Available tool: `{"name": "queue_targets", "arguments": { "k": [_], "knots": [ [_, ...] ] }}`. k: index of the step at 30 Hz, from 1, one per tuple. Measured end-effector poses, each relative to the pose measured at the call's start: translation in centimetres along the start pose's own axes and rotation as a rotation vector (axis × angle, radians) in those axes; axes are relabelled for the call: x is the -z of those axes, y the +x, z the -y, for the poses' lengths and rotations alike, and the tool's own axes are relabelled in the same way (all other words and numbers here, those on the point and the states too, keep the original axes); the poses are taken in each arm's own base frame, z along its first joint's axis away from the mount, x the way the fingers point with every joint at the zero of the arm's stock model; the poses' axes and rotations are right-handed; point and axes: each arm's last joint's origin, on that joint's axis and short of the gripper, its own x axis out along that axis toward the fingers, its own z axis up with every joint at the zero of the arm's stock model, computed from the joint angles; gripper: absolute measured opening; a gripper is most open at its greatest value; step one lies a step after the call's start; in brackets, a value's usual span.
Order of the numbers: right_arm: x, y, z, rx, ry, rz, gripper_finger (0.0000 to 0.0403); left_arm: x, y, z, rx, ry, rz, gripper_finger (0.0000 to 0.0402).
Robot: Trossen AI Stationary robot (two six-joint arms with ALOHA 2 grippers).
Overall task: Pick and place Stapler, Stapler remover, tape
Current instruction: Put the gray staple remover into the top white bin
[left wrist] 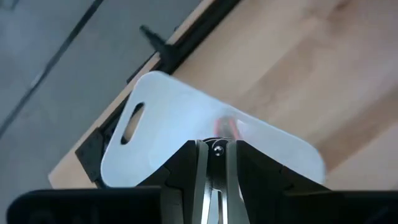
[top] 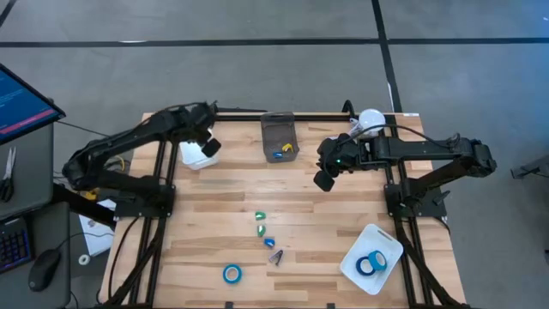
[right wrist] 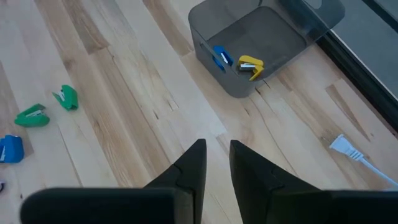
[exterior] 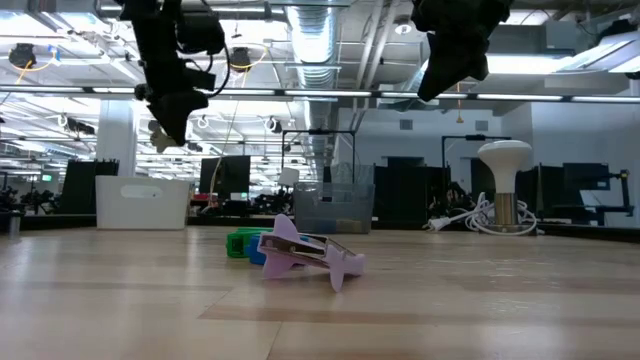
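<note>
A pale purple staple remover (exterior: 305, 257) lay nearest on the counter (top: 206, 206), with green (top: 260, 215) and blue (top: 269, 243) staplers behind it. One blue tape roll (top: 232, 274) sat at the near edge; two more (top: 372, 264) rested in the white tray (top: 388, 241) at near right. I judged a drop-off was under way. My left end effector (top: 208, 148) hovered over the white bin (left wrist: 161, 99), narrowly parted, holding something I couldn't identify. My right end effector (right wrist: 217, 163) hung empty, slightly open, beside the grey bin (right wrist: 261, 43). Next, reach for the loose roll.
</note>
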Motion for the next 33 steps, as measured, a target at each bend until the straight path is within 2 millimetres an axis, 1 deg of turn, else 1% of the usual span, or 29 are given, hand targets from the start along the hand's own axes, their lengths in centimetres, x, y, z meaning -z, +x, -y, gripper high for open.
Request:
{"name": "queue_targets", "arguments": {
  "k": [7, 12, 14, 18, 22, 26, 33],
  "knots": [
    [0.0, 0.0, 0.0, 0.001, 0.0, 0.0, 0.0063, -0.3, 1.6, -3.5, 0.023, -0.149, -0.011, 0.0088],
    [0.0, 0.0, 0.0, 0.001, 0.0, 0.0, 0.0063, 0.2, 3.5, -5.2, 0.039, -0.227, -0.078, 0.0088],
    [0.0, 0.0, 0.0, 0.001, 0.0, 0.0, 0.0063, 0.6, 4.7, -5.3, 0.069, -0.248, -0.107, 0.0088],
    [0.0, 0.0, 0.0, 0.001, 0.0, -0.001, 0.0063, 1.5, 6.8, -4.9, 0.088, -0.268, -0.156, 0.0088],
    [0.0, 0.0, 0.0, 0.002, -0.001, -0.001, 0.0063, 2.3, 8.4, -4.3, 0.104, -0.261, -0.198, 0.0088],
    [0.0, 0.0, 0.0, 0.004, -0.001, 0.0, 0.0063, 2.7, 9.5, -3.8, 0.113, -0.265, -0.221, 0.0088],
    [0.0, 0.0, 0.2, 0.008, 0.001, 0.0, 0.0063, 2.4, 10.4, -3.6, 0.119, -0.273, -0.216, 0.0088]
  ]
}}
